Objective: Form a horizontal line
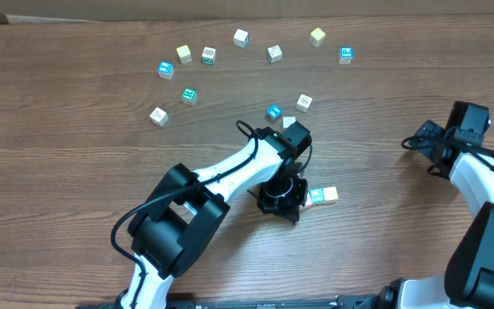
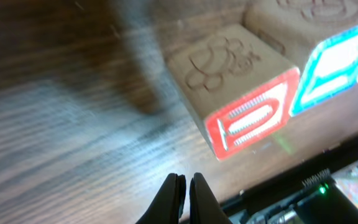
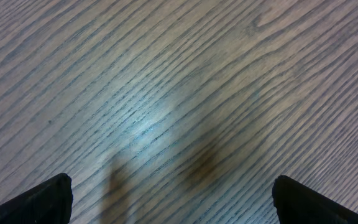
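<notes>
The horizontal line [image 1: 322, 196] lies just right of the table's centre. Its teal and yellow tops show, while its left end is hidden under my left gripper [image 1: 288, 199]. In the left wrist view a red-faced cube [image 2: 247, 118] touches a teal-faced cube [image 2: 337, 62], just beyond my left gripper [image 2: 186, 177]. That gripper is shut with nothing between its fingers and stands close to the red cube, short of touching it. My right gripper [image 1: 420, 144] hovers at the far right. It is open [image 3: 173, 183] over bare wood.
Several loose cubes are scattered in an arc across the back of the table, from a white one [image 1: 158, 115] at the left to a blue one [image 1: 346, 54] at the right. Three more [image 1: 289, 123] sit close behind the left wrist.
</notes>
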